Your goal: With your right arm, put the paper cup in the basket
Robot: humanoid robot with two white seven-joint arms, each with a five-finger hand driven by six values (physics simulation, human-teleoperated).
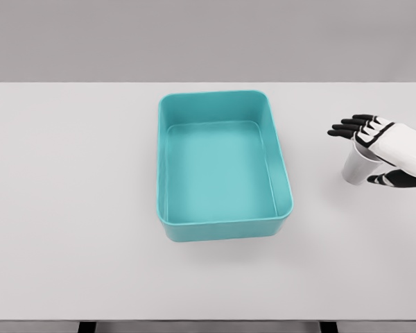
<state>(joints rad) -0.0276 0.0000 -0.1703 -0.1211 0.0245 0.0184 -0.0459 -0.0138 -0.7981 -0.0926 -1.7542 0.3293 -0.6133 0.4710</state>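
Right hand w/ black fingers stretched out by the paper cup. Cup's upright, off to the right of the teal basket, well apart from it, standing on the white surface. Basket sits mid-surface.

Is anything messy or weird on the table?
Nothing looks spilled or broken. The teal basket sits flat and holds nothing. The paper cup stands upright, at the right hand to the right of the basket. The hand's fingers are spread.
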